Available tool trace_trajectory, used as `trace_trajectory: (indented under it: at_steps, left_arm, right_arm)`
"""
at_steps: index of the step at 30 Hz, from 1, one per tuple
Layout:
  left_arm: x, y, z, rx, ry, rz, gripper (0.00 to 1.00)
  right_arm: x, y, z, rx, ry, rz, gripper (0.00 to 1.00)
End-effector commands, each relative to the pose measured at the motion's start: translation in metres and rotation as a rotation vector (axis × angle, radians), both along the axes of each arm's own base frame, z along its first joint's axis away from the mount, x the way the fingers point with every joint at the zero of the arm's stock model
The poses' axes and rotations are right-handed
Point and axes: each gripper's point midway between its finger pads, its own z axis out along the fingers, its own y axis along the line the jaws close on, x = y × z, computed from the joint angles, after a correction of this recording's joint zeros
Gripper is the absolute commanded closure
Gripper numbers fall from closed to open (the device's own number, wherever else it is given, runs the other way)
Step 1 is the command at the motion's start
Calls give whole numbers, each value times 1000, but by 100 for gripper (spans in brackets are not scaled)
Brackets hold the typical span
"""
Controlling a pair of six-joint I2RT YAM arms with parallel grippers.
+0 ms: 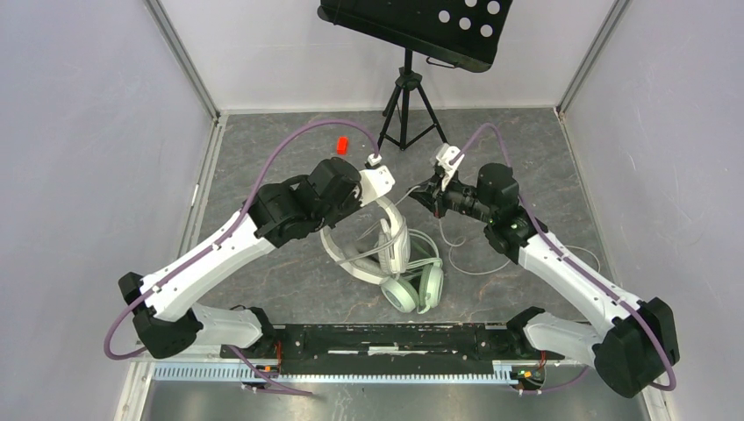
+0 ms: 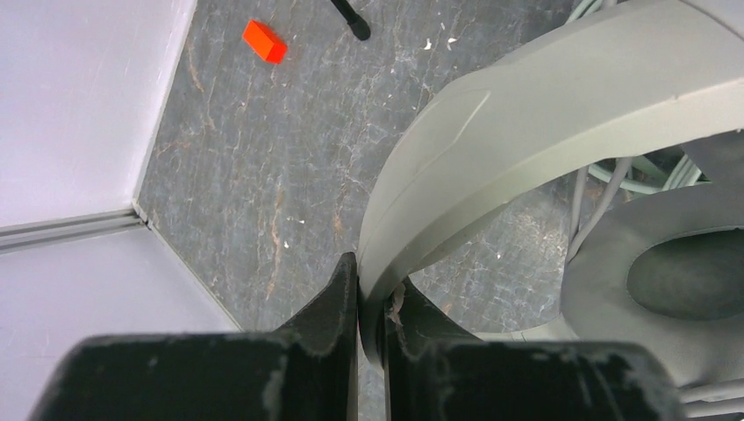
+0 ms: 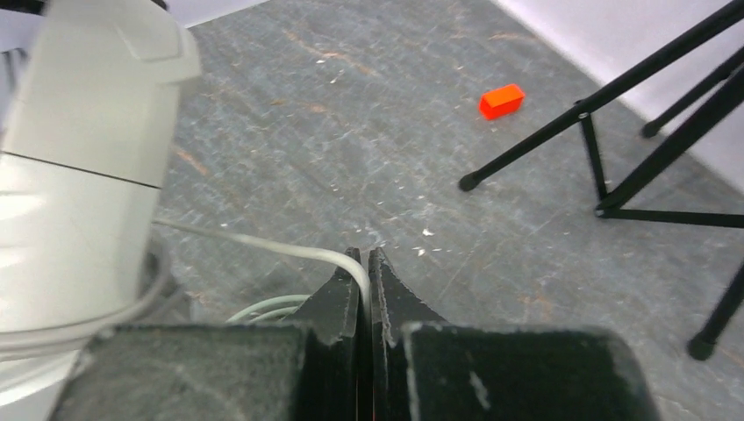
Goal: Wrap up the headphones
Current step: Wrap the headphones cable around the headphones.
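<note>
From the top camera I see the mint-green headset lying in the middle of the grey table (image 1: 263, 281), between my two arms, and the white-grey one held up over it by my left gripper. The white-grey headset (image 1: 397, 239) and the mint-green headset (image 1: 402, 294) are touching, with the green one nearer the arm bases. Thin pale cables (image 1: 484, 274) loop off to the right. My left gripper (image 1: 383, 203) is on the top of the white-grey headset. My right gripper (image 1: 421, 197) is just beside it. A music stand on a black tripod (image 1: 405, 105) stands at the back, and a small red block (image 1: 342, 145) lies near its feet.

From the left wrist camera, the left gripper (image 2: 368, 289) has its jaws squeezed on the edge of the pale headband (image 2: 526, 114). A round ear cushion (image 2: 676, 281) is at the right.

From the right wrist camera, the right gripper (image 3: 364, 263) has its jaws pressed together, pinching one thin pale cable (image 3: 263, 244) that runs off to the left. The red block (image 3: 502, 101) and the tripod (image 3: 605, 149) are on the table behind.
</note>
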Motion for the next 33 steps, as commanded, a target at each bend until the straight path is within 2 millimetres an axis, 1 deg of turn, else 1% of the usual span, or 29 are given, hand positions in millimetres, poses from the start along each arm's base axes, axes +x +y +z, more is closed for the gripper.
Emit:
trace_trajectory:
  at_steps: [1, 4, 8, 11, 20, 23, 27, 30, 33]
  left_arm:
    - [-3, 26, -6, 169, 10, 12, 98]
    - [2, 31, -6, 199, -10, 38, 98]
    - [9, 40, 2, 240, -59, 96, 98]
    - [11, 45, 6, 250, -76, 117, 98]
    - [12, 49, 5, 267, -87, 134, 98]
    - [14, 51, 8, 270, -100, 150, 98]
    - [17, 51, 12, 260, -120, 175, 98]
    - [18, 51, 15, 238, -135, 184, 98]
    - [20, 50, 18, 223, -152, 193, 98]
  right_arm:
    - [-4, 5, 30, 58, 72, 31, 95]
    - [-13, 9, 32, 93, 117, 65, 95]
    - [-25, 15, 35, 127, 166, 122, 96]
    - [-37, 21, 37, 153, 200, 188, 97]
    - [-67, 27, 45, 229, 258, 321, 95]
    - [-78, 29, 48, 260, 268, 373, 92]
    - [-87, 28, 45, 273, 265, 408, 90]
    - [-91, 28, 39, 282, 274, 425, 89]
    - [-95, 30, 38, 316, 289, 453, 87]
